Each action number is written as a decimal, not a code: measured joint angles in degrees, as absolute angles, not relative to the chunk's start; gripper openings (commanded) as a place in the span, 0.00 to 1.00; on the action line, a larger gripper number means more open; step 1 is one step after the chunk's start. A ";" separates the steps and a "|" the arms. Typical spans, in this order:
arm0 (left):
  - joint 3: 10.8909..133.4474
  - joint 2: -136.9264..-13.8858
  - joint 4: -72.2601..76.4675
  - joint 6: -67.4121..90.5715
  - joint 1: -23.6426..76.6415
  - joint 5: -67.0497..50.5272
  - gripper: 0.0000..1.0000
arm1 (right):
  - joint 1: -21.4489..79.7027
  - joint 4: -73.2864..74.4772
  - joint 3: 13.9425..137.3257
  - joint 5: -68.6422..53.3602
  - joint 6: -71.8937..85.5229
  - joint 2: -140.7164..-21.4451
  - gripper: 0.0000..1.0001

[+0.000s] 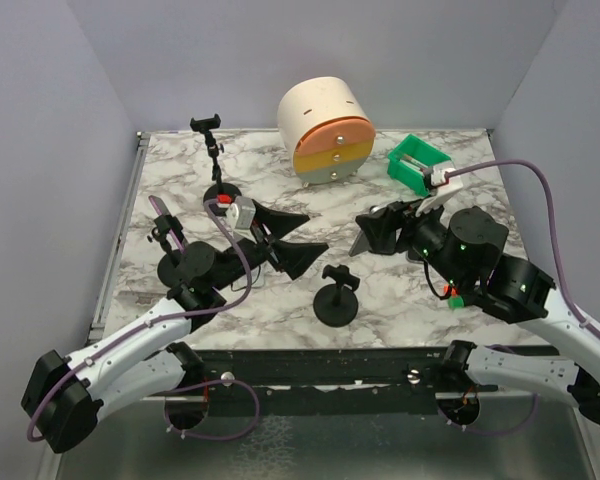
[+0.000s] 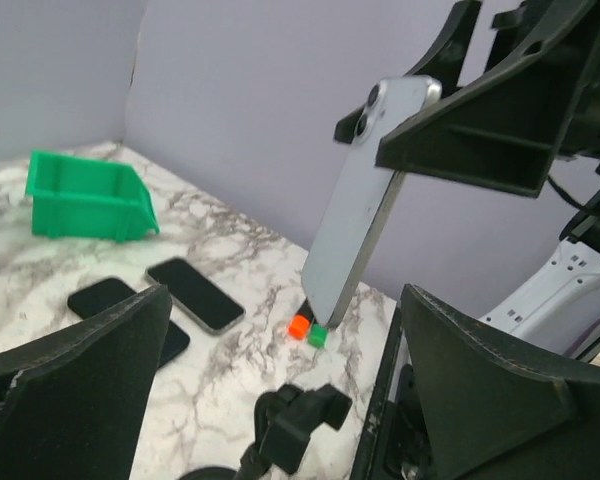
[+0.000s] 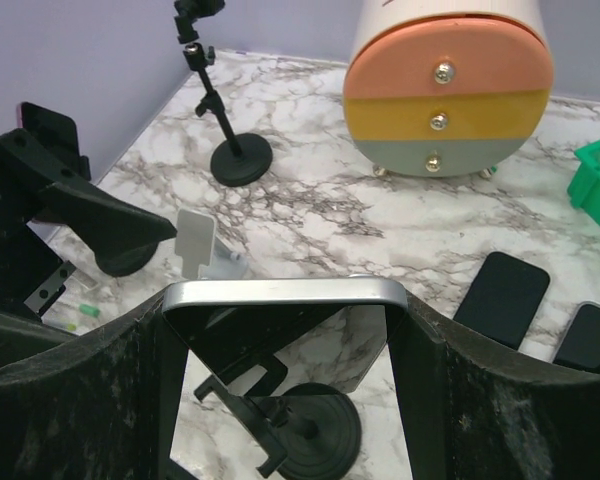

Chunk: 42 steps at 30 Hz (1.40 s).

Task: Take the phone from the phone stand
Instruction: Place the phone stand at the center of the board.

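Right gripper [image 1: 385, 228] clamps the tilted phone [image 2: 365, 200] apart from the phone stand [image 1: 336, 297], while left gripper [image 1: 292, 238] gapes empty.

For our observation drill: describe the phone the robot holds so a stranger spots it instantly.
Find the green bin at the back right. Nearer the arms, the right gripper clamps a phone. It is held nearly upright; two other phones lie flat.
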<state>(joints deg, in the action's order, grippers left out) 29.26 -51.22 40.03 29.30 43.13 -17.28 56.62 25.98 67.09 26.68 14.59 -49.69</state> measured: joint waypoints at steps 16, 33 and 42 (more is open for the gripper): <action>41.93 -62.81 32.67 18.83 47.35 -25.08 0.89 | 56.62 25.91 74.98 24.47 21.06 -57.80 0.00; 45.54 -64.03 26.89 7.35 53.41 -11.60 0.00 | 56.55 26.72 76.14 25.78 23.31 -60.58 0.12; 45.54 -63.31 26.44 7.94 54.39 -9.54 0.00 | 56.23 24.47 73.56 22.74 21.56 -57.93 0.93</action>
<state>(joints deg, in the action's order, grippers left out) 45.54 -63.31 26.44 7.94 54.39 -9.54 56.23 24.47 73.56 22.74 21.56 -57.93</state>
